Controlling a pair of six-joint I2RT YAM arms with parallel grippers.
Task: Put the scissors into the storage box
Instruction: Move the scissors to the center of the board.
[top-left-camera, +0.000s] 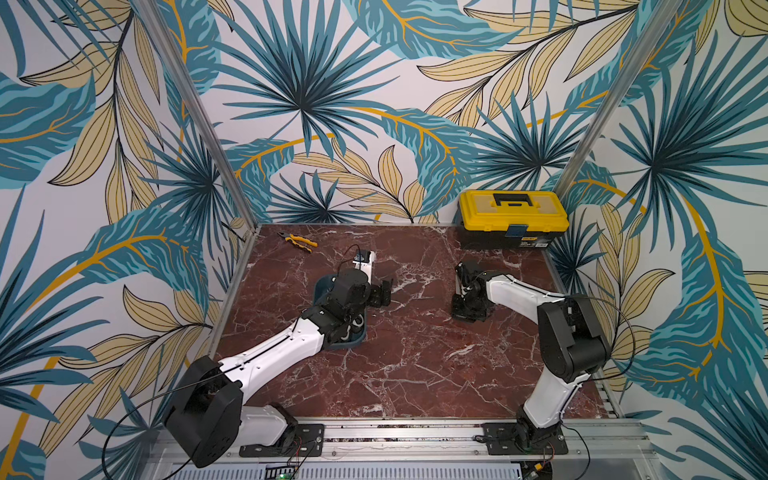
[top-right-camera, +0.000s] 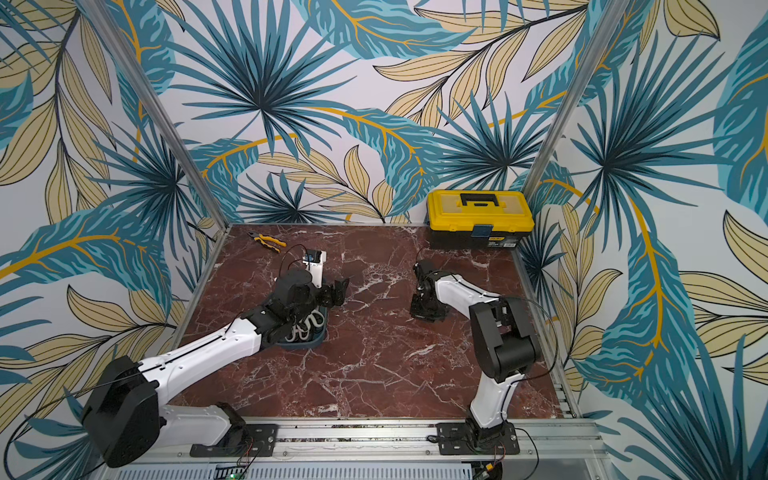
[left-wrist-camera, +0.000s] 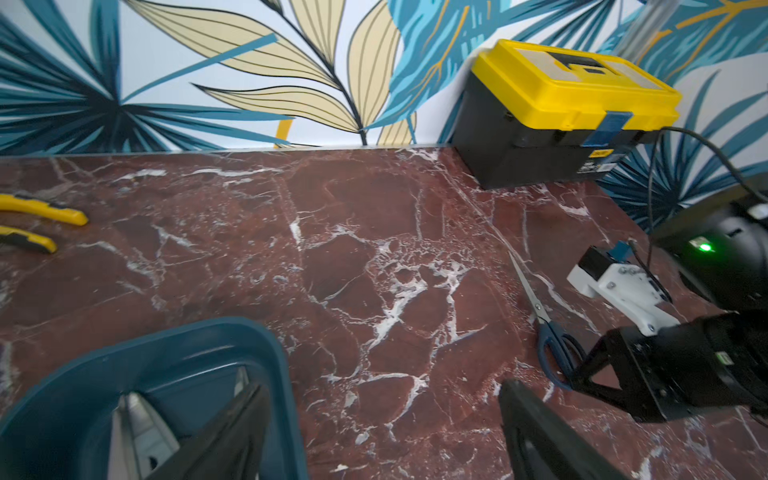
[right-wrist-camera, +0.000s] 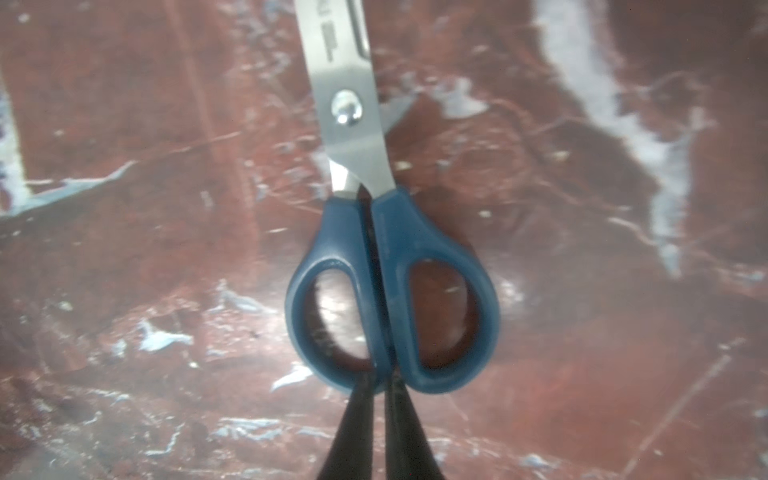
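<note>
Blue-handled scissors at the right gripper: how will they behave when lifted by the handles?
The scissors look rigid: steel blades, moulded handles. With the right gripper pinching the handle end, the blade end will probably sag or swing. Smooth plastic may slip.

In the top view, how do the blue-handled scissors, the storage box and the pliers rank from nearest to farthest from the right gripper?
1. blue-handled scissors: between the jaws of the right gripper.
2. storage box: to the left, at middle depth.
3. pliers: back left corner.
</note>
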